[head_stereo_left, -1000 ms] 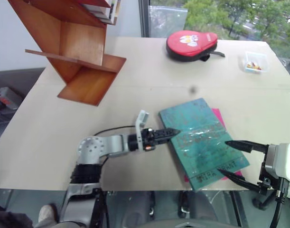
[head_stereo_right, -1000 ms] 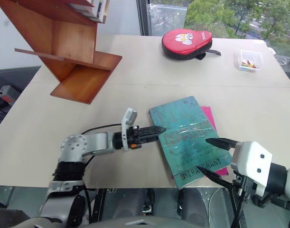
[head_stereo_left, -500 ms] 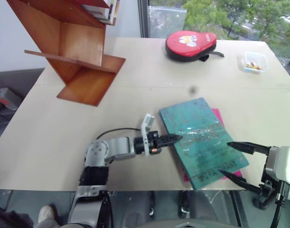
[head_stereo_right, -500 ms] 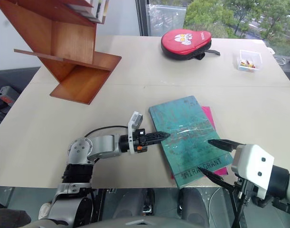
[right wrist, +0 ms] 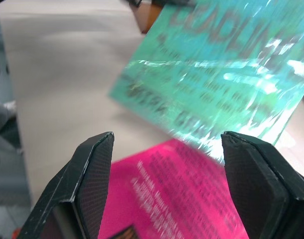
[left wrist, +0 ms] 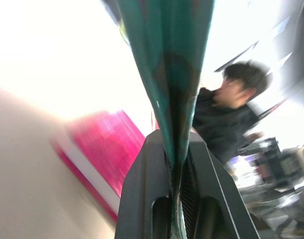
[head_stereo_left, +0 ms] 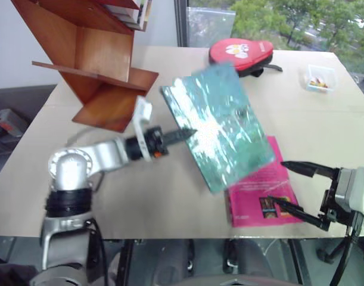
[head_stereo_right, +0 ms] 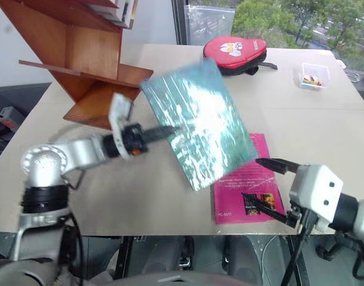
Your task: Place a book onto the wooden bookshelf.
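A magenta-pink book (head_stereo_left: 262, 196) lies flat near the front edge of the beige worktop (head_stereo_left: 170, 196); a red zipped case (head_stereo_left: 240, 55) with a white cartoon print sits at the far side; a small clear box (head_stereo_left: 321, 77) of coloured bits rests towards the far right corner; a dark-clothed person (left wrist: 226, 117) shows in the left wrist view; green trees (head_stereo_left: 277, 21) stand beyond the window.

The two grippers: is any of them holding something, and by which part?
The left gripper holds the teal-green book by its edge, pinched between the jaws and lifted off the table. The right gripper is open and holds nothing.
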Motion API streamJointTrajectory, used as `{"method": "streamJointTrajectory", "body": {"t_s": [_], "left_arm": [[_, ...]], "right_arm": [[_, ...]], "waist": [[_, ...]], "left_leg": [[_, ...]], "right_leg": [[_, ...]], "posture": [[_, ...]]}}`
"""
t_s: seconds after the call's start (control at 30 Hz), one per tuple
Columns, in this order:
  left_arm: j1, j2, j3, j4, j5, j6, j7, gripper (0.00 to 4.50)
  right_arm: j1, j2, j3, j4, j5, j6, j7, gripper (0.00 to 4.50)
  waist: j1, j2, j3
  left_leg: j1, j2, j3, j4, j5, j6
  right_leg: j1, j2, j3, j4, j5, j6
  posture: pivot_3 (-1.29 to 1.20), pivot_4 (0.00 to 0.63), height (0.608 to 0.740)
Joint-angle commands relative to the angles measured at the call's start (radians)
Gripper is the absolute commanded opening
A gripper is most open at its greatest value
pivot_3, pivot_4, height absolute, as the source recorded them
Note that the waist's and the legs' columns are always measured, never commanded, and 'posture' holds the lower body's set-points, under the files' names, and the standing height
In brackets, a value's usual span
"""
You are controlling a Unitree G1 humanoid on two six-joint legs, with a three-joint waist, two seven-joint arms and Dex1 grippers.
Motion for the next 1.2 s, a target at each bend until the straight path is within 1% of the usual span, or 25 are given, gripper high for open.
{"method": "streamJointTrajectory", "body": {"t_s": [0.03,0.13,0.2,0.27,0.37,0.47,0.57,0.6,0.63,0.67,0.73,0.8,0.9,1.0,1.1,1.2], "left_arm": [[-0.124,0.018,-0.072,-0.007,0.331,-0.395,-0.196,0.06],[-0.227,0.054,-0.090,0.040,0.508,-0.631,-0.331,0.06],[-0.333,0.118,-0.091,0.083,0.623,-0.790,-0.432,0.06],[-0.423,0.183,-0.082,0.127,0.671,-0.833,-0.510,0.06],[-0.498,0.264,-0.053,0.186,0.691,-0.826,-0.572,0.06],[-0.520,0.408,-0.044,0.263,0.737,-0.820,-0.690,0.06],[-0.560,0.548,-0.061,0.296,0.799,-0.798,-0.780,0.06],[-0.571,0.590,-0.072,0.315,0.836,-0.818,-0.807,0.06],[-0.578,0.637,-0.081,0.347,0.879,-0.858,-0.837,0.06],[-0.593,0.680,-0.098,0.404,0.951,-0.943,-0.841,0.06],[-0.622,0.742,-0.144,0.554,1.100,-1.177,-0.831,0.06],[-0.680,0.740,-0.198,0.708,1.224,-1.355,-0.783,0.06],[-0.757,0.690,-0.254,0.886,1.335,-1.501,-0.738,0.06],[-0.792,0.622,-0.283,1.035,1.379,-1.572,-0.705,0.06],[-0.793,0.574,-0.298,1.131,1.403,-1.636,-0.674,0.06],[-0.798,0.533,-0.303,1.198,1.412,-1.708,-0.662,0.06]], "right_arm": [[-0.075,0.005,0.027,0.036,0.051,-0.001,-0.016,3.57],[-0.151,0.013,0.063,0.072,0.078,0.002,-0.021,3.57],[-0.218,0.019,0.085,0.110,0.100,0.004,-0.031,3.57],[-0.265,0.023,0.099,0.145,0.110,0.009,-0.038,3.57],[-0.300,0.032,0.128,0.185,0.109,0.019,-0.039,3.57],[-0.345,0.044,0.173,0.225,0.090,0.017,-0.036,3.57],[-0.399,0.053,0.204,0.259,0.092,0.008,-0.019,3.57],[-0.417,0.054,0.214,0.269,0.091,0.010,-0.014,3.57],[-0.437,0.056,0.224,0.279,0.087,0.009,-0.010,3.57],[-0.461,0.060,0.236,0.289,0.088,0.007,-0.004,3.57],[-0.513,0.067,0.269,0.309,0.068,0.001,0.002,3.57],[-0.568,0.084,0.295,0.318,0.051,0.001,-0.014,3.57],[-0.624,0.105,0.313,0.319,0.055,0.027,-0.047,3.57],[-0.662,0.115,0.338,0.297,0.033,0.043,-0.083,3.57],[-0.707,0.138,0.353,0.261,0.026,0.042,-0.127,3.57],[-0.749,0.169,0.368,0.238,0.009,0.041,-0.180,3.57]], "waist": [[0.001,0.000,0.000],[-0.002,-0.001,0.001],[-0.008,-0.001,0.002],[-0.009,-0.001,0.002],[-0.010,-0.001,0.002],[-0.023,-0.001,0.003],[-0.028,-0.004,0.005],[-0.028,-0.004,0.006],[-0.029,-0.005,0.006],[-0.030,-0.005,0.007],[-0.030,-0.005,0.007],[-0.028,-0.004,0.006],[-0.011,-0.005,0.006],[-0.002,-0.006,0.005],[-0.010,-0.008,0.006],[-0.012,-0.007,0.006]], "left_leg": [[0.000,-0.001,0.000,0.000,0.000,0.000],[-0.004,-0.001,-0.001,0.000,0.000,0.000],[-0.005,0.000,-0.001,-0.001,0.000,0.000],[-0.007,0.000,0.000,-0.001,0.000,0.000],[-0.007,0.001,0.000,-0.002,0.000,0.000],[-0.007,0.001,0.000,-0.002,0.000,0.000],[-0.007,0.002,0.000,-0.001,0.000,0.000],[-0.008,0.002,0.000,-0.001,0.000,0.000],[-0.008,0.002,0.000,-0.001,0.000,0.000],[-0.009,0.002,0.001,-0.001,0.000,0.000],[-0.009,0.002,0.002,-0.001,0.000,0.001],[-0.008,0.002,0.003,-0.001,0.000,0.001],[-0.010,0.003,0.003,0.000,0.000,0.001],[-0.011,0.003,0.003,0.002,0.000,0.002],[-0.013,0.003,0.003,0.006,-0.001,0.003],[-0.013,0.004,0.006,0.006,-0.001,0.003]], "right_leg": [[0.000,0.000,0.000,0.000,0.000,0.000],[-0.002,0.000,-0.002,-0.002,0.002,0.002],[-0.004,0.001,-0.002,-0.002,0.002,0.002],[-0.006,0.003,-0.002,-0.003,0.002,0.002],[-0.006,0.003,-0.002,-0.002,0.001,0.003],[-0.006,0.002,-0.002,-0.002,-0.001,0.007],[-0.007,0.002,-0.002,-0.001,-0.002,0.008],[-0.008,0.003,-0.002,-0.001,-0.002,0.008],[-0.008,0.003,-0.002,-0.001,-0.002,0.008],[-0.008,0.003,-0.001,-0.001,-0.002,0.008],[-0.009,0.003,0.000,-0.001,-0.002,0.008],[-0.011,0.003,0.001,0.000,-0.002,0.008],[-0.011,0.003,-0.001,0.001,-0.002,0.008],[-0.010,0.003,-0.001,0.001,-0.002,0.008],[-0.011,0.003,0.000,0.003,-0.001,0.008],[-0.016,0.003,0.003,0.010,-0.002,0.008]], "posture": [[0.00,0.150,0.740],[0.00,0.150,0.740],[0.00,0.150,0.740],[0.00,0.150,0.740],[0.00,0.150,0.740],[0.00,0.150,0.740],[0.00,0.150,0.740],[0.00,0.150,0.740],[0.00,0.150,0.740],[0.00,0.150,0.740],[0.00,0.150,0.740],[0.00,0.150,0.740],[0.00,0.150,0.740],[0.00,0.150,0.740],[0.00,0.150,0.740],[0.00,0.150,0.740]]}}
